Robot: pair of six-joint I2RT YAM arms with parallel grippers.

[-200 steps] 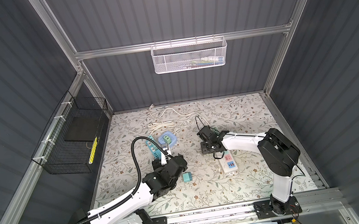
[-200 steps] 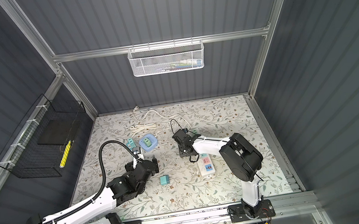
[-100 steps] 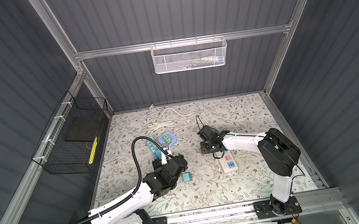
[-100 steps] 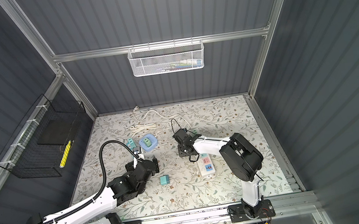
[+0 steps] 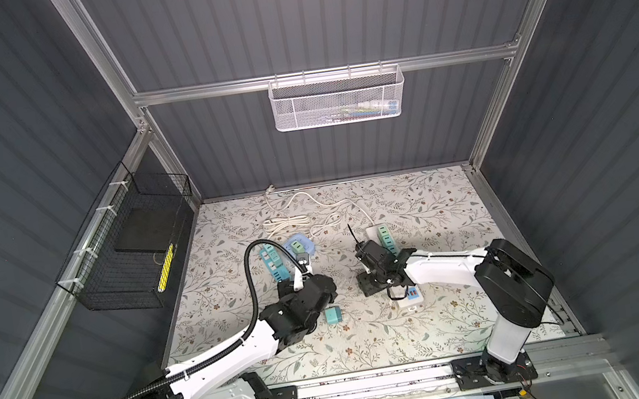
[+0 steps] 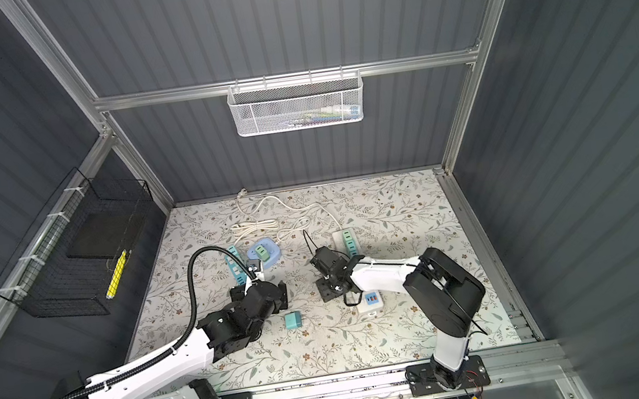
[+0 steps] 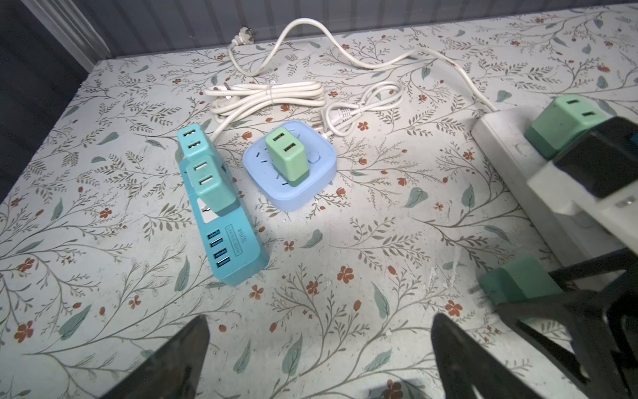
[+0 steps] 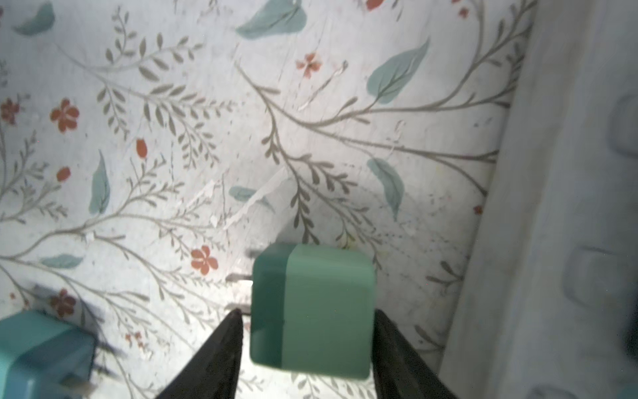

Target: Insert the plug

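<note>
Two fingers (image 8: 221, 345) of the right gripper (image 8: 307, 312) are seen bracketing the green plug (image 8: 328, 304) at the frame's lower centre, beside the white power strip (image 8: 569, 207); whether it is clamped cannot be told. The left gripper (image 7: 321, 319) is spread wide.

White mesh basket (image 5: 318, 104) on back rail; black wire basket (image 5: 120, 291) (yellow item (image 5: 163, 269) inside) at left.
</note>
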